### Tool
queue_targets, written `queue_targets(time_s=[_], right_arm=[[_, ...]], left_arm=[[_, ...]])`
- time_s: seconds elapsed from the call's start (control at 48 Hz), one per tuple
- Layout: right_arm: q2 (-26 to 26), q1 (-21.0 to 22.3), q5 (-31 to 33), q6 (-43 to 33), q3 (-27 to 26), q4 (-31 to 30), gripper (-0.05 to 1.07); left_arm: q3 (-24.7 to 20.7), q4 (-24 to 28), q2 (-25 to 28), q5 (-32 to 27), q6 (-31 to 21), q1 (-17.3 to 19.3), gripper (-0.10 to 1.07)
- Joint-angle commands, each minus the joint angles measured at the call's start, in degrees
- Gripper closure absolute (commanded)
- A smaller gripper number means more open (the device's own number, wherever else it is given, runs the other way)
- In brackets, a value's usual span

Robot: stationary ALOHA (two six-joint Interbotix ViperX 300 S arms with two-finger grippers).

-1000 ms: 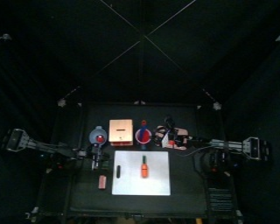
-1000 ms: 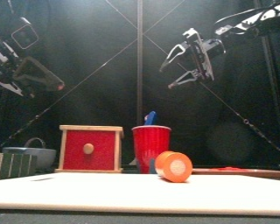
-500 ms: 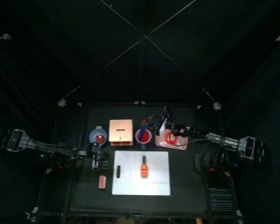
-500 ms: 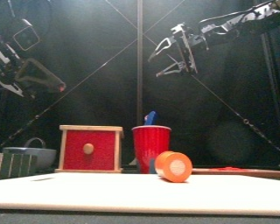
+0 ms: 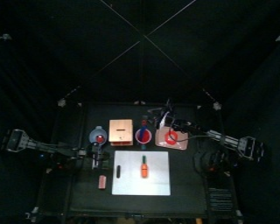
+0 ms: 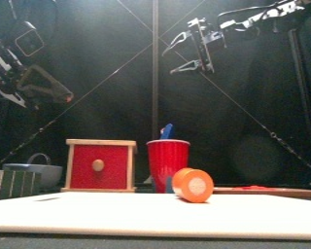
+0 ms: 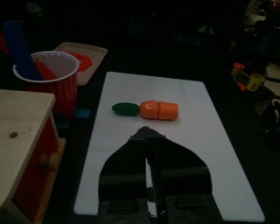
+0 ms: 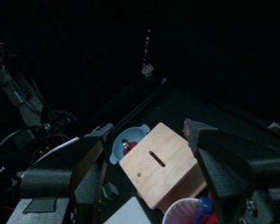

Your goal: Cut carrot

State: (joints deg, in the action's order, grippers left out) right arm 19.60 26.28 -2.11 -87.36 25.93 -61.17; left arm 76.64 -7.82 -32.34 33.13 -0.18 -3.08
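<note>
The carrot [image 5: 143, 164] is a small orange stick lying on the white board [image 5: 157, 179] at the table's middle. In the front view its round cut end [image 6: 192, 184] faces me. In the left wrist view the carrot [image 7: 159, 108] lies across the board [image 7: 206, 166], just ahead of my left gripper [image 7: 145, 133], whose jaws are shut and empty. The left gripper [image 5: 95, 158] sits at the board's left edge. My right gripper [image 6: 190, 44] hangs high, open and empty, above the things behind the board [image 5: 166, 118]. No carrot shows in the right wrist view.
Behind the board stand a wooden box with a red front [image 6: 100, 163], a red cup [image 6: 169, 165] with a blue tool in it, and a pink tray [image 5: 171, 137]. A blue bowl [image 5: 98, 136] sits at the back left. A reddish-brown block [image 5: 102, 182] lies left of the board.
My right gripper has risen and moved leftward, toward the table's back, over the cup and tray. The left arm and the carrot have not moved.
</note>
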Motion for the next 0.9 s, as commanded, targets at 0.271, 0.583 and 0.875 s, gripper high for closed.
queue_targets(time_s=[0.271,0.583,0.875], right_arm=[[0.2,0.8,-0.4,-0.3,-6.0,5.0,0.06],[0.6,-0.1,-3.2,-0.4,-3.4,6.1,0.06],[4.4,-4.2,-5.7,-3.7,1.9,27.0,0.06]], left_arm=[[-0.5,-0.1,0.1,0.2,0.0,0.1,0.69],[-0.3,-0.1,0.1,0.2,0.0,0.1,0.69],[-0.1,-1.1,0.1,-1.6,0.0,0.2,0.69]])
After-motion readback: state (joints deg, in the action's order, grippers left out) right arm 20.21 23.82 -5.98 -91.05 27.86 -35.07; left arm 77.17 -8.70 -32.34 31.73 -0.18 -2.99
